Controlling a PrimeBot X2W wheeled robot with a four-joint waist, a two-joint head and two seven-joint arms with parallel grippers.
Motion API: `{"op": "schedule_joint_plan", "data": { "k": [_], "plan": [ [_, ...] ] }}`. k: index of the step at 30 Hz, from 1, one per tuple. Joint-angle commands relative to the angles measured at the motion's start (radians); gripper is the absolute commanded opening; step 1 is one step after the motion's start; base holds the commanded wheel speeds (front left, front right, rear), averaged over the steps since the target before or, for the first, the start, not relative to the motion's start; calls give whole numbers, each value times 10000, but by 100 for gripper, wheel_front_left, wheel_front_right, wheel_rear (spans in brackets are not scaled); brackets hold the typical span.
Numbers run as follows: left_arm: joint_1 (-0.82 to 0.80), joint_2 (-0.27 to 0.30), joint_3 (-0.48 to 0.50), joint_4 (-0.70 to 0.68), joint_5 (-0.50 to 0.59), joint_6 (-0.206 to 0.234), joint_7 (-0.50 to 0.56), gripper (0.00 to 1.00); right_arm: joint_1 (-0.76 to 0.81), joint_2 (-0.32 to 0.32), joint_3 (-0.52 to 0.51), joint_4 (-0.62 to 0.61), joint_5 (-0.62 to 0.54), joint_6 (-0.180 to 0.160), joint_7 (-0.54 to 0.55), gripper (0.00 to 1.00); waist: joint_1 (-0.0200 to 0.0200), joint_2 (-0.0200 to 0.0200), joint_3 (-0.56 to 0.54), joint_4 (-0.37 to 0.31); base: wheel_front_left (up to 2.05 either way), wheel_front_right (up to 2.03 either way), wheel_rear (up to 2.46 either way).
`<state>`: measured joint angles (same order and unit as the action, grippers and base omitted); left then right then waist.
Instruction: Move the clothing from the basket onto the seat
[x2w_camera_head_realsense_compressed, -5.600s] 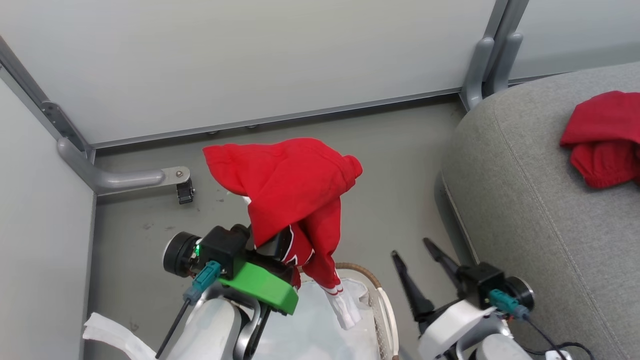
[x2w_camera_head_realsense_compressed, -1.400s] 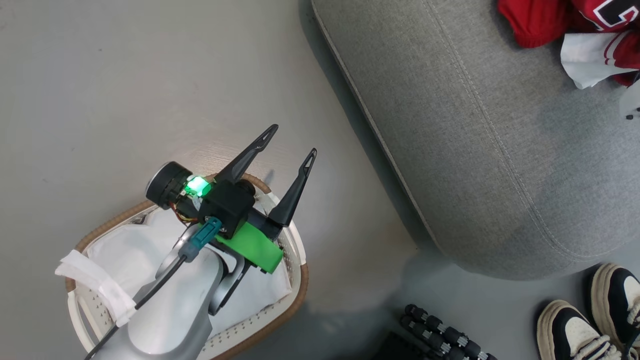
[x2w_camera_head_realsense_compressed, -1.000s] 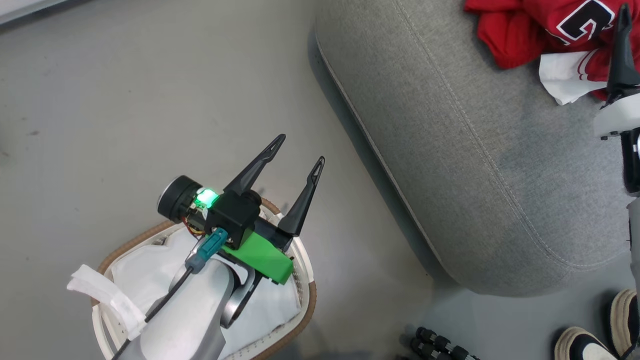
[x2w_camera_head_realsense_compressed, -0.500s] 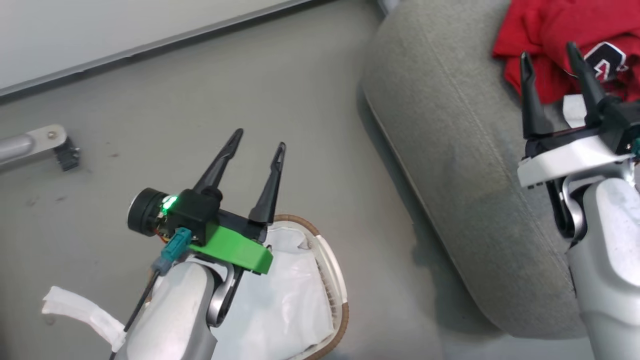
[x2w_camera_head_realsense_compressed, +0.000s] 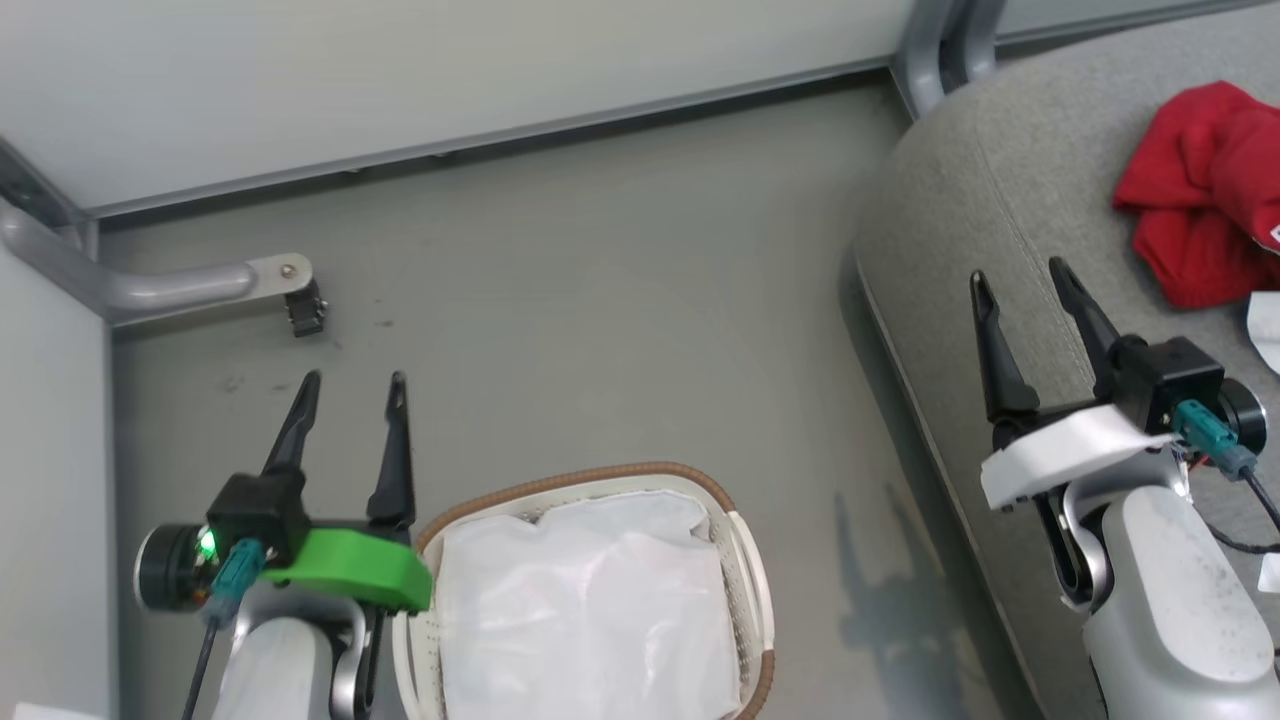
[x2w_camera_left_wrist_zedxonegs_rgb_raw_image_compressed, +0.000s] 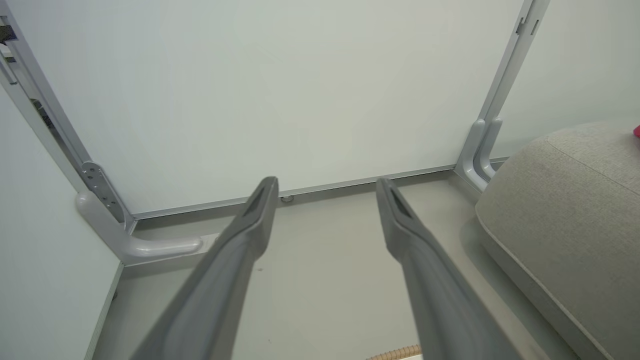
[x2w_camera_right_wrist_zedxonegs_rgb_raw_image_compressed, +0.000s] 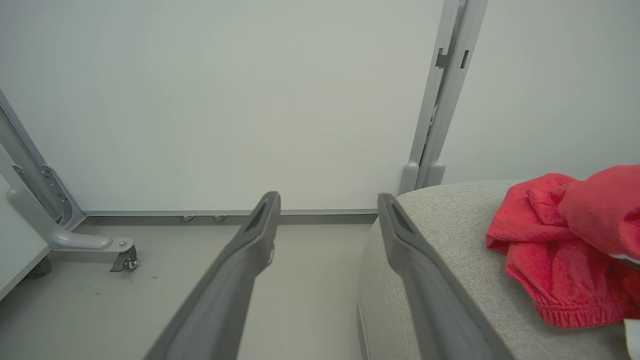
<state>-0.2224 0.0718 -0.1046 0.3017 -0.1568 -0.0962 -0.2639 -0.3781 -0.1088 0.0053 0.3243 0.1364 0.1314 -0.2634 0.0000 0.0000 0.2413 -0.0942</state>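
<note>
Already the bright red soft clothing (x2w_camera_head_realsense_compressed: 1195, 200) lies on the large grey woven-fabric seat (x2w_camera_head_realsense_compressed: 985, 190). It sits crumpled in a loose heap, set back from the seat's rounded corner and its stitched seam. From the right wrist view the heap (x2w_camera_right_wrist_zedxonegs_rgb_raw_image_compressed: 560, 255) shows deep folds and a gathered hem along its near edge. A strip of white cloth (x2w_camera_head_realsense_compressed: 1266, 340) shows at the picture's edge just below the red; I cannot tell whether it belongs to the garment.

The right hand (x2w_camera_head_realsense_compressed: 1017, 270) hovers above the seat's front edge, near the clothing but apart from it. Its two long dark fingers are spread with nothing between them. The oval white perforated plastic basket (x2w_camera_head_realsense_compressed: 570, 478), with its brown woven rim, stands on the floor apart from the seat. It holds a rumpled plain white sheet (x2w_camera_head_realsense_compressed: 590, 600). The left hand (x2w_camera_head_realsense_compressed: 355, 378) hangs just beside the basket's left rim, over the floor. Its fingers are likewise spread and empty.

The smooth grey floor (x2w_camera_head_realsense_compressed: 600, 300) carries a few dark specks and the arm's shadow. Pale white wall panels (x2w_camera_head_realsense_compressed: 400, 80) close it in at the back and at the left. A grey metal foot (x2w_camera_head_realsense_compressed: 190, 288) with a small black caster (x2w_camera_head_realsense_compressed: 305, 312) reaches out from the left corner. A grey metal post (x2w_camera_head_realsense_compressed: 930, 40) rises behind the seat.
</note>
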Motion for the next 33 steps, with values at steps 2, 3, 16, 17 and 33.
{"op": "schedule_joint_plan", "data": {
  "k": [2,3,16,17,33],
  "plan": [
    [440,-76,380,68,185,79,-5,100,405,19,-4,-14,-39,-14,-18,100,0,0,-590,553,0,0,0],
    [533,-91,526,38,217,76,-7,100,495,43,-1,-65,-7,-14,-17,100,0,0,-645,590,0,0,0],
    [1946,-204,1600,-280,64,15,-7,100,2093,281,257,-339,349,-13,-16,100,0,0,-1379,729,0,0,0],
    [2034,-203,1625,-297,-20,24,-7,100,2155,306,295,-363,401,-14,-18,100,0,0,-1419,707,0,0,0],
    [2164,-257,1775,-18,-1085,28,305,0,2521,562,239,-138,1332,0,227,0,0,0,-1612,575,0,0,0]
  ]
}}
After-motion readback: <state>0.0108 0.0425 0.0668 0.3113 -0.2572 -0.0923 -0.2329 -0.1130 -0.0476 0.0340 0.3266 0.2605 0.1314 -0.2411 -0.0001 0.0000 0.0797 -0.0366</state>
